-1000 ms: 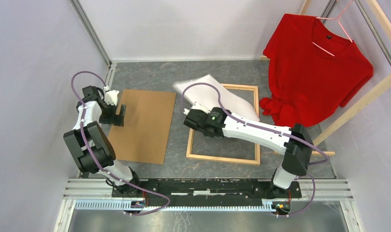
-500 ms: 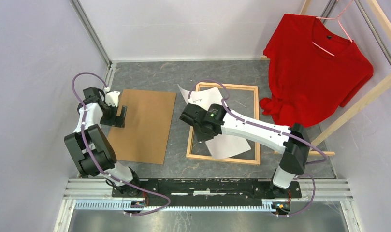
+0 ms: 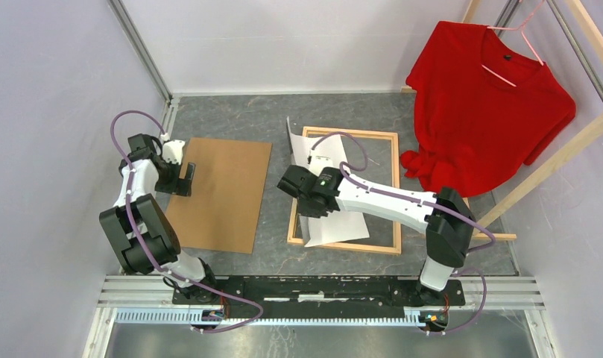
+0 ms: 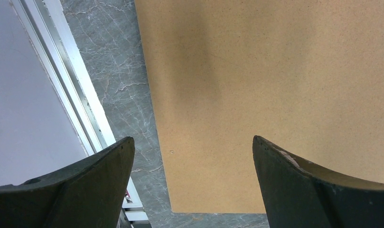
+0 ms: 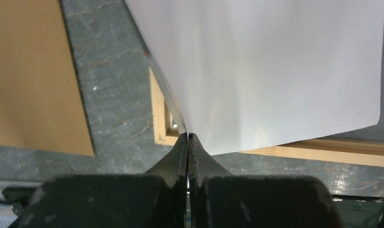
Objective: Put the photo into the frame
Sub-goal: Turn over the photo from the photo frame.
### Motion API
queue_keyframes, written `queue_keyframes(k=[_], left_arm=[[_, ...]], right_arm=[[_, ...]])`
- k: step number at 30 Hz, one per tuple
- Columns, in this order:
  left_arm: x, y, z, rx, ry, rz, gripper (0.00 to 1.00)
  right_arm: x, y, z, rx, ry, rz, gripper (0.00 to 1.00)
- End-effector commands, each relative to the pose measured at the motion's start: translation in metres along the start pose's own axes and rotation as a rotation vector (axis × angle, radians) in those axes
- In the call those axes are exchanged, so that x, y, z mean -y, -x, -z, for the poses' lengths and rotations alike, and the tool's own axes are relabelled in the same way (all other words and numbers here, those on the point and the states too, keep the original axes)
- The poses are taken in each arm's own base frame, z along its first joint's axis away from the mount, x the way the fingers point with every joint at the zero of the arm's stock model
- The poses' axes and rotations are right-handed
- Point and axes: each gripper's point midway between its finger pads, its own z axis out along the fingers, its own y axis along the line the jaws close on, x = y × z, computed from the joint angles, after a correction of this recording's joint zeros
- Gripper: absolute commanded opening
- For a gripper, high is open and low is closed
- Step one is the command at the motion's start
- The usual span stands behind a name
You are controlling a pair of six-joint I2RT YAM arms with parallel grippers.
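Reaching left from its base with the right arm, forearm stretched low across the frame [image 3: 393, 195]. Pinching the left edge of the photo [image 3: 337, 224] between the closed fingers of the right gripper [image 5: 187, 136], white back up, slanted over the frame's left half. Hovering over the brown board [image 3: 222, 195] with the left gripper [image 4: 192, 140], jaws spread wide, elbow folded near the base.

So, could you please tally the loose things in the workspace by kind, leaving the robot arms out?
White-backed rectangular photo sheet: 1
Light wooden rectangular picture frame: 1
Brown fibreboard backing panel: 1
Red T-shirt: 1
Pink wire hanger: 1
Wooden-beam rack: 1
Total: 6
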Motion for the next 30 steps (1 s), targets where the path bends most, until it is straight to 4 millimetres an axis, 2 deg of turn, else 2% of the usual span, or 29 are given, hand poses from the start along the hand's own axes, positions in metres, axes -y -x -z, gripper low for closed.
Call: queue_keyframes(k=[1, 7, 10, 12, 17, 24, 27, 30], left_arm=[[-0.005, 0.015, 0.01, 0.057, 0.04, -0.007, 1.0], [-0.006, 0.014, 0.01, 0.053, 0.045, -0.016, 1.0], [-0.006, 0.015, 0.01, 0.055, 0.041, -0.012, 1.0], [-0.005, 0.015, 0.01, 0.055, 0.041, -0.013, 1.0], [-0.005, 0.013, 0.01, 0.05, 0.044, -0.025, 1.0], [-0.002, 0.014, 0.011, 0.06, 0.035, -0.024, 1.0], [0.0, 0.015, 0.013, 0.065, 0.039, -0.026, 1.0], [0.0, 0.015, 0.015, 0.064, 0.04, -0.03, 1.0]], right_arm=[[-0.003, 0.031, 0.005, 0.165, 0.058, -0.236, 0.0], [-0.002, 0.056, 0.016, 0.253, 0.004, -0.274, 0.0], [-0.003, 0.057, 0.02, 0.26, 0.01, -0.287, 0.0], [0.004, 0.059, 0.025, 0.274, 0.0, -0.299, 0.0], [0.032, 0.066, 0.053, 0.351, -0.01, -0.288, 0.0], [0.09, 0.069, 0.08, 0.437, -0.102, -0.246, 0.0], [0.105, 0.081, 0.099, 0.489, -0.135, -0.23, 0.0], [0.113, 0.107, 0.133, 0.583, -0.135, -0.198, 0.0]])
